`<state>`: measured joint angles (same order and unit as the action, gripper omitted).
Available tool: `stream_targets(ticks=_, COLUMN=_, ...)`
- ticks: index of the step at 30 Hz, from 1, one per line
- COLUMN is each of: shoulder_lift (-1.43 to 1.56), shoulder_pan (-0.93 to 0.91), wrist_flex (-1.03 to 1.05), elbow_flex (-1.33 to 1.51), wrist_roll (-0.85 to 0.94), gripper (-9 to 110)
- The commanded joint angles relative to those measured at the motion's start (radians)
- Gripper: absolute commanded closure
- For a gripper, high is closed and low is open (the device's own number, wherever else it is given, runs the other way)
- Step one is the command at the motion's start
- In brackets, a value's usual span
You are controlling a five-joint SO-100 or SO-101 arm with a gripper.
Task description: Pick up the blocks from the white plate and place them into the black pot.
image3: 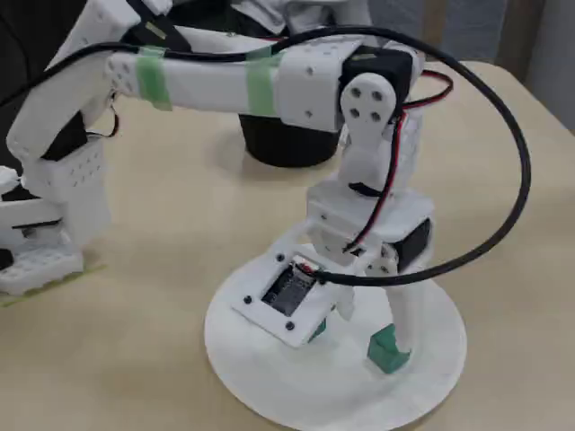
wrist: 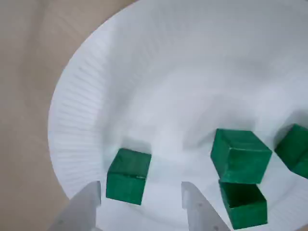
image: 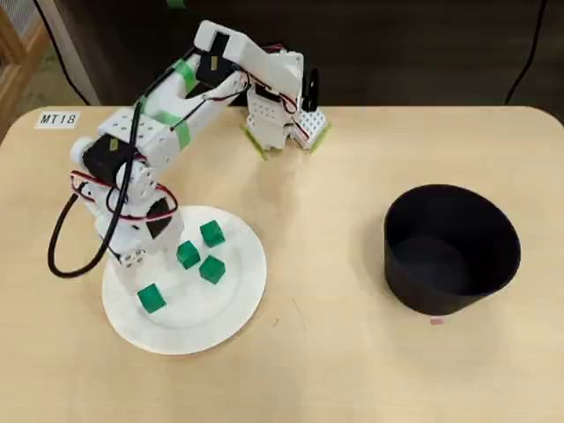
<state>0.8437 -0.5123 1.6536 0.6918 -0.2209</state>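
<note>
Item: end effector (wrist: 142, 204). State: open, empty, both fingertips low over the white plate (image: 238, 304). In the wrist view I see a gap between the tips, with one green block (wrist: 127, 175) just ahead of them, nearer the left finger (wrist: 82, 204) than the right.

Item: blocks, four, all on the plate. In the overhead view one lies alone toward the lower left (image: 152, 298); three sit near each other further right (image: 201, 254). The lone one looks to be my target.

Item: black pot (image: 451, 249). Stands on the surface (image: 335, 370) well to the right of the plate in the overhead view. Nothing visible inside.

Step in hand, as I judge it: closing in on the lone block. To do it well I would shift slightly so the block sits centred between the fingers, lower until the tips straddle it, then close squarely on two opposite faces. The neighbouring blocks (wrist: 239, 155) are clear enough not to be disturbed.

Hidden or unclear: the arm covers the plate's left part from above. In the fixed view the wrist housing blocks most of the blocks; one shows by a finger (image3: 388, 350). I cannot tell whether the tips touch the plate.
</note>
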Motion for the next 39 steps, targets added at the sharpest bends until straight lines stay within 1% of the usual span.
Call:
stream_targets(ticks=1, shoulder_lift=-0.008, shoulder_pan=0.015, wrist_flex=0.005, elbow_flex=-0.078, wrist_roll=0.003, gripper=76)
stream_targets(ticks=5, shoulder_lift=-0.074, shoulder_pan=0.025, wrist_flex=0.005, elbow_flex=-0.172, wrist_roll=-0.005, gripper=77)
stream_targets(ticks=10, shoulder_lift=-0.16, shoulder_pan=0.026, wrist_flex=0.005, elbow_flex=-0.275, wrist_roll=-0.043, gripper=81)
stream_targets(ticks=15, shoulder_lift=-0.249, shoulder_pan=0.021, wrist_flex=0.005, elbow_flex=-0.394, wrist_roll=-0.103, gripper=97)
stream_targets(ticks=18, shoulder_lift=-0.258, shoulder_pan=0.02, wrist_flex=0.005, elbow_flex=-0.4, wrist_roll=-0.114, gripper=104)
stream_targets(ticks=25, shoulder_lift=-0.224, shoulder_pan=0.028, wrist_flex=0.006, elbow_flex=-0.439, wrist_roll=-0.11, gripper=104)
stream_targets(ticks=29, shoulder_lift=-0.155, shoulder_pan=0.048, wrist_flex=0.006, elbow_flex=-0.549, wrist_roll=-0.103, gripper=104)
stream_targets(ticks=31, shoulder_lift=-0.097, shoulder_pan=0.069, wrist_flex=0.006, elbow_flex=-0.624, wrist_roll=-0.08, gripper=104)
stream_targets(ticks=34, shoulder_lift=0.038, shoulder_pan=0.124, wrist_flex=0.006, elbow_flex=-0.637, wrist_roll=-0.009, gripper=104)
stream_targets(ticks=39, shoulder_lift=0.253, shoulder_pan=0.336, wrist_flex=0.009, elbow_flex=-0.537, wrist_roll=0.179, gripper=104)
